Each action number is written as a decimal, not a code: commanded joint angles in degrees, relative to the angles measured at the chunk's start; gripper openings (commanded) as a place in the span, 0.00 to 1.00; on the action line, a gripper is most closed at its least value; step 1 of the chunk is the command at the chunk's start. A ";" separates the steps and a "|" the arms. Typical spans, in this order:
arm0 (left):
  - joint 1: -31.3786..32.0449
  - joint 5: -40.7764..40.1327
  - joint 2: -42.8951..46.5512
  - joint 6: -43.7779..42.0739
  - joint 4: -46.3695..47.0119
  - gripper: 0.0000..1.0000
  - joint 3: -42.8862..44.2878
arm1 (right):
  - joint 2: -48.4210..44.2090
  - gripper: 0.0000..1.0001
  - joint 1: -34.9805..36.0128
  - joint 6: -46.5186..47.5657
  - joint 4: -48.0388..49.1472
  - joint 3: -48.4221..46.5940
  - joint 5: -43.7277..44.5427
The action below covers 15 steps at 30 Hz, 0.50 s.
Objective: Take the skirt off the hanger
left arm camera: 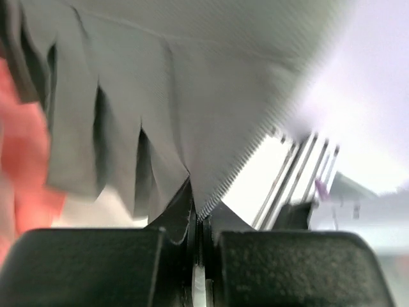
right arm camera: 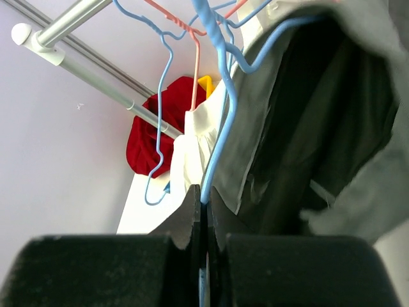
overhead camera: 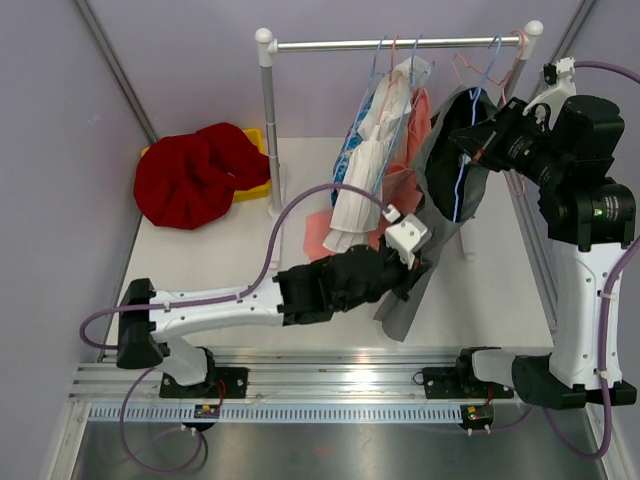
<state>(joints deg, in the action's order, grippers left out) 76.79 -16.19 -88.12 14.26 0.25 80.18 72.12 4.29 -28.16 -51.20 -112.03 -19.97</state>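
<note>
The clothes rail (overhead camera: 400,43) is seen spanning the back, and the grey skirt (overhead camera: 436,180) is found hanging at its right end, draped on a blue hanger (right arm camera: 220,115) just beside the white and pink garments (overhead camera: 385,150). The skirt is not yet off: its top is wrapped round the hanger's shoulders, and the hanger is hung on the rail. A hold is set from two sides. The left gripper (left arm camera: 197,236) is clamped on the skirt's lower edge, with a fold of grey fabric pinched between the closed fingers, low and toward the near side. The right gripper (right arm camera: 204,217) is clenched on the thin blue wire of the hanger, up by the skirt's top. So the grasping is judged done and the real work is left: the skirt has to be drawn down and off while the hanger is kept steady, then set down free of it.
</note>
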 commanded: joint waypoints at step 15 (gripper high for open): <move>16.99 -26.53 10.71 9.83 -5.51 0.00 -15.60 | 0.05 0.00 0.36 0.83 0.49 -4.61 3.27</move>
<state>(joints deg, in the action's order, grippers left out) 94.35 -37.78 -74.54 22.83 -5.21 59.37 74.81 4.78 -27.99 -56.93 -116.01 -19.00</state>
